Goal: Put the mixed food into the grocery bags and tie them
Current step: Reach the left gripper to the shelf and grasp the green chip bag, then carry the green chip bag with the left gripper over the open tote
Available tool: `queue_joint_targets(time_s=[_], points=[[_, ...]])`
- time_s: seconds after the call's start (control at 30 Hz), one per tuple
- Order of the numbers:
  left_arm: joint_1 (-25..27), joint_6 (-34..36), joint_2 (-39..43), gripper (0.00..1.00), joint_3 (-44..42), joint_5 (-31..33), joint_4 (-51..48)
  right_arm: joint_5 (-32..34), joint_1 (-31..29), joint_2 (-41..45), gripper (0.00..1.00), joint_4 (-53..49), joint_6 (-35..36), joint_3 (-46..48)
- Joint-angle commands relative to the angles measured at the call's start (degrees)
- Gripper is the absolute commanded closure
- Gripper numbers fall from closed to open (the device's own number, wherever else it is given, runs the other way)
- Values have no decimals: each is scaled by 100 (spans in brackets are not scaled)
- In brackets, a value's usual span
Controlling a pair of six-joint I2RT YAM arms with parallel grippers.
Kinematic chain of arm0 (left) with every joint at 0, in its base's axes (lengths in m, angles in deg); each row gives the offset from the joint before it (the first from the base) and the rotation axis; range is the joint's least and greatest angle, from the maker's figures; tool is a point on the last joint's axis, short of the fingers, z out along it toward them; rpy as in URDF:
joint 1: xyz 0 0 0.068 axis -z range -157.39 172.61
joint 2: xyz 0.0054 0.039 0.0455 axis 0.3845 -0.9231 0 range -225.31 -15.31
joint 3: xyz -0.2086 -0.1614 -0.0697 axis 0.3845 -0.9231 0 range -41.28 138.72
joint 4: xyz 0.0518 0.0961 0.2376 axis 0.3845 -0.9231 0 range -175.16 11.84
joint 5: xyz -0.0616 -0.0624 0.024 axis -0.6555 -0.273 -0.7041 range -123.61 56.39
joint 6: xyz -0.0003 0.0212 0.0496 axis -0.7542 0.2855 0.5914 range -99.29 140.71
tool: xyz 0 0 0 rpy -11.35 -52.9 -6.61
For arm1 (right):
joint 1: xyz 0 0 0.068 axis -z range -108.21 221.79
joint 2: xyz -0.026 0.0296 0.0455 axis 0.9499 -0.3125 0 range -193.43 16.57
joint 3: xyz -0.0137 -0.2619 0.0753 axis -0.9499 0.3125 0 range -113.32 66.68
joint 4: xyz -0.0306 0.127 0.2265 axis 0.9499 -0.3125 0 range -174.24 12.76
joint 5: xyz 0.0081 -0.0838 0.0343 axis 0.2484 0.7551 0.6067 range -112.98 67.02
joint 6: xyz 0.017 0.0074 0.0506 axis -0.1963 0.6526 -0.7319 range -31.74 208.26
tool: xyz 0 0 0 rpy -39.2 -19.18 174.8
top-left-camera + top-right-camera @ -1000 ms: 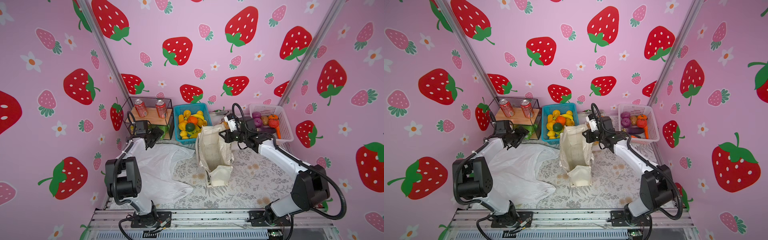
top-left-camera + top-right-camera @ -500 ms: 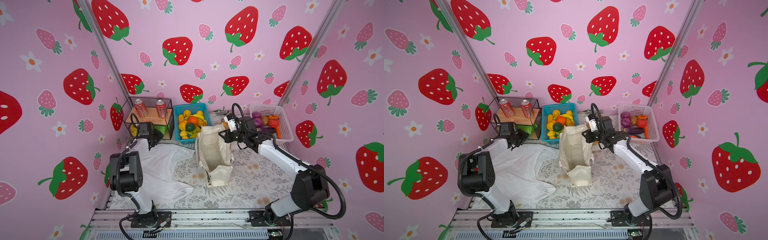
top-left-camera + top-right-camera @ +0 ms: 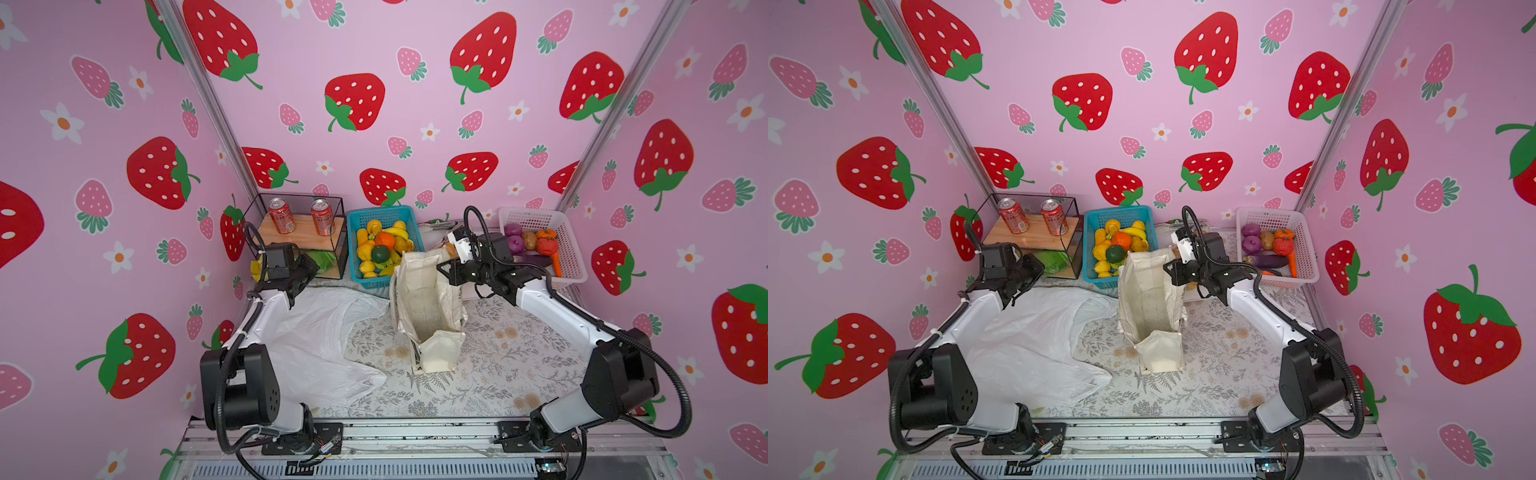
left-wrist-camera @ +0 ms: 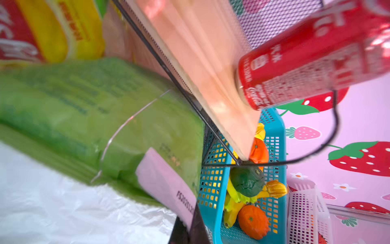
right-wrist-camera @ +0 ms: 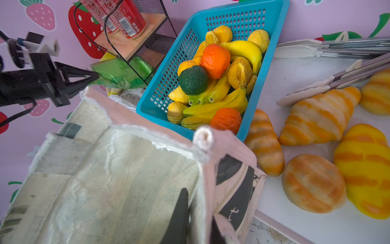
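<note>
My left gripper (image 3: pixel 309 266) reaches to the wire rack's lower shelf and is shut on a green snack packet (image 4: pixel 84 118); the right wrist view shows its tips (image 5: pixel 92 76) pinching the packet's corner (image 5: pixel 118 74). A yellow packet (image 4: pixel 63 27) lies behind it. The white plastic bag (image 3: pixel 320 345) is spread flat below the left arm. My right gripper (image 3: pixel 446 270) is shut on the rim of the upright canvas tote (image 3: pixel 428 307), holding its mouth open (image 5: pixel 198 221). Toy fruits (image 3: pixel 384 240) fill the blue basket (image 3: pixel 411 216). Croissant rolls (image 5: pixel 318 118) lie beside the tote.
Two red cans (image 3: pixel 281 215) stand on the rack's wooden top shelf (image 3: pixel 303 232). A white basket (image 3: pixel 569 241) of purple vegetables sits at the back right. Tongs (image 5: pixel 348 44) lie on the white tray (image 5: pixel 295 69) behind the rolls.
My left gripper rose a little at the rack's lower shelf and closed on the green packet. The right arm and the tote have stayed put.
</note>
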Motion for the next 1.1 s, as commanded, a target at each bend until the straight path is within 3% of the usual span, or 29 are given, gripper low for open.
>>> queue_joint_targets(time_s=[0.0,0.2,0.37,0.5,0.63,0.87,0.97,1.07], points=[[15,356,657,100,6,394,-466,-159,14,54,96,242,-87,89],[13,968,1750,100,224,269,-1380,-163,14,158,96,346,-193,161],[54,1689,2463,100,897,-803,-2252,35,14,201,96,337,-273,192],[348,1676,2897,100,1566,-1702,-2391,37,13,201,96,388,-340,176],[1432,1765,2847,100,2337,-2110,-2334,-31,10,168,96,406,-346,134],[3576,2533,1523,100,3826,-2094,-3123,-71,9,179,96,325,-345,97],[4130,2929,843,100,4344,-2009,-3630,-80,20,183,96,279,-322,71],[4368,3228,295,100,4605,-1755,-4034,-127,52,181,96,257,-326,69]])
